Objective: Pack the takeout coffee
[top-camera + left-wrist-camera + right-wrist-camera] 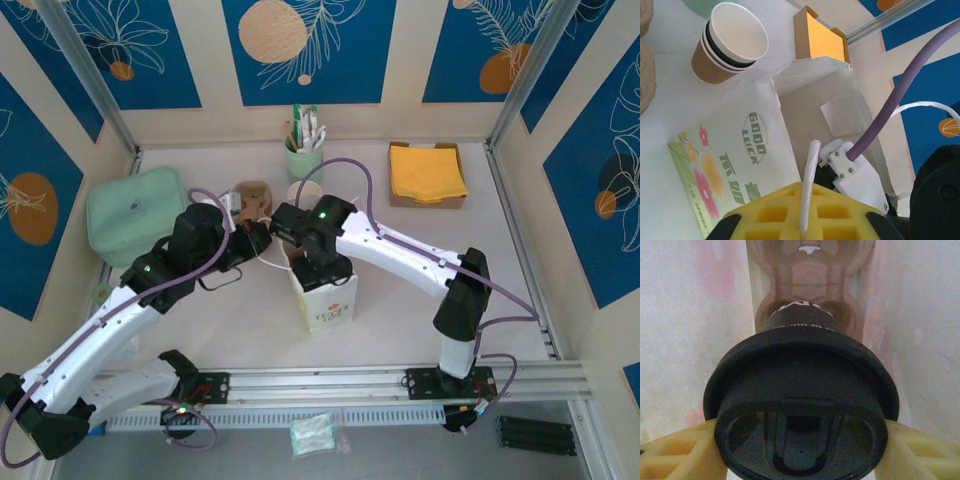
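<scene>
The takeout coffee [800, 410] shows its black lid up close and its black body [805, 310] beyond, hanging inside a white paper bag [327, 298]. My right gripper [800, 452] is shut on the cup, with a yellow finger [677, 452] at each side of the lid. From above, the right gripper [318, 262] reaches down into the bag's mouth. The left gripper [803, 222] is shut on the bag's white cord handle [811, 180], holding the flowered bag [735, 155] open. It sits just left of the bag [258, 238].
Nested lidless paper cups [732, 42] stand behind the bag, beside a brown cup carrier [252, 200]. A cardboard box of orange napkins [427, 173] is at the back right. A green holder of sachets [303, 152] stands at the back, and a mint pouch [138, 212] lies at left.
</scene>
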